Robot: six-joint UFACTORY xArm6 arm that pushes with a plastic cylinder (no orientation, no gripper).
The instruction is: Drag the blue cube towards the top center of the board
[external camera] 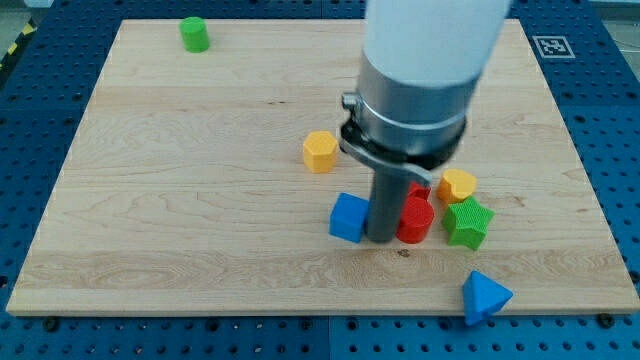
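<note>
Our tip [381,238] sat wedged between blue cube [348,217] and red block [414,220], touching both; no gripper showed, so we couldn't tell its state.

My dark rod hides part of the red plastic block [415,219], shape unclear (a second red piece may sit behind). My arm's white upper housing [432,35] is cut off by the view's top.

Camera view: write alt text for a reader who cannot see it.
My tip rests on a light wooden board between a blue cube and a red block, close against both. A green star-shaped block, two yellow blocks and a blue triangular block lie nearby; a green cylinder stands top left.
</note>
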